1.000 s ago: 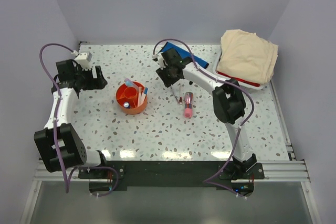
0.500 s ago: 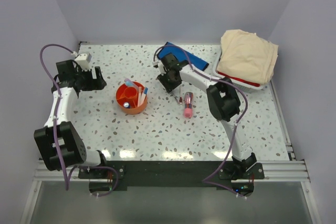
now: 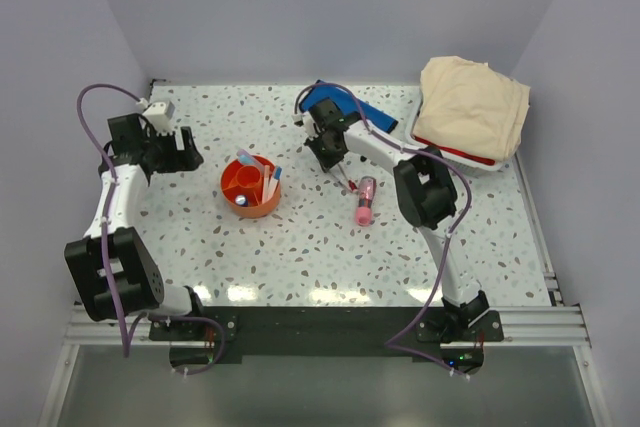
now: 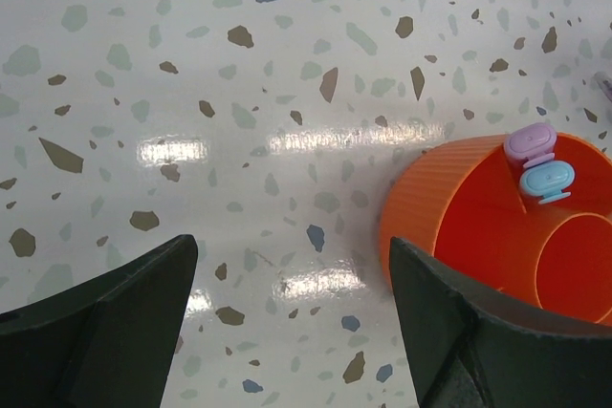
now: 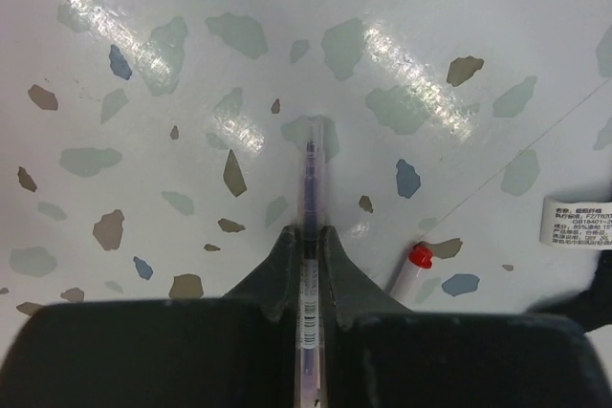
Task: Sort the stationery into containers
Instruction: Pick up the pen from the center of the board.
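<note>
right gripper point(image 5: 308, 236) clamping one thin pen point(image 5: 314, 169) over the table point(image 5: 143, 64) | one red-capped pen point(image 5: 411, 269) lying just beside; one pink tube point(image 3: 365, 199) near | blue pouch point(image 3: 322, 99) sitting behind | left gripper point(image 4: 290, 253) hanging agape beside orange tub point(image 4: 449, 212), two caps showing inside: lilac cap point(image 4: 530, 141), blue cap point(image 4: 547, 179)

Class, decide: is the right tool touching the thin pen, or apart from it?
Touching. In the right wrist view the right tool is pinched shut on the thin pen, no gap on either side.
</note>
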